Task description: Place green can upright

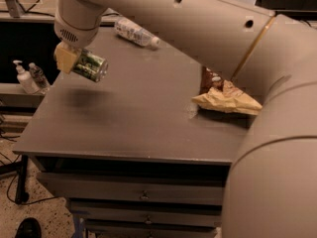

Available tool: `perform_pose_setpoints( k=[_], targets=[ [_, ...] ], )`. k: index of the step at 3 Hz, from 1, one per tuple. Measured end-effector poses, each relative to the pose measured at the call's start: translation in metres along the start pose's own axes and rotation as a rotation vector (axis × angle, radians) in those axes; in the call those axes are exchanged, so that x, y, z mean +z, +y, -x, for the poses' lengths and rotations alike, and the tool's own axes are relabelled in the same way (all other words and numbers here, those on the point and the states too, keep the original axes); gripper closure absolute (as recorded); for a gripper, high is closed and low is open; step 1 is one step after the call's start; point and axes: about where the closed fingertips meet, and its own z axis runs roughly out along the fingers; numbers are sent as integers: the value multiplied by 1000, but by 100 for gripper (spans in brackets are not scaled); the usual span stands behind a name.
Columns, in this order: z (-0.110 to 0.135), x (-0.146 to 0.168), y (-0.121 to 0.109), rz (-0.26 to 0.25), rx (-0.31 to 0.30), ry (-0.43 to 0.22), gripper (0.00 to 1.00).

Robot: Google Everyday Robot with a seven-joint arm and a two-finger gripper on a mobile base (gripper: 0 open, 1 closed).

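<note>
The green can (91,66) is held on its side in the air above the left part of the grey table (138,118), with its silver end pointing right. Its shadow lies on the tabletop just below it. My gripper (74,58) is shut on the can, with a yellowish finger pad (66,58) against its left end. The arm reaches in from the lower right and fills much of the view.
A clear plastic bottle with a white cap (136,33) lies at the back of the table. A crumpled yellow-brown snack bag (225,99) lies at the right. A pump bottle (24,78) and a small bottle stand on a shelf to the left. Drawers sit under the table's front edge.
</note>
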Motion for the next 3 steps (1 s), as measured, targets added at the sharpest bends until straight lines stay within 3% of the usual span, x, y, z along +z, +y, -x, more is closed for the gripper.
perform_pose_setpoints(
  k=[3],
  targets=[
    [15,-47,-33,28,40,-439,100]
  ],
)
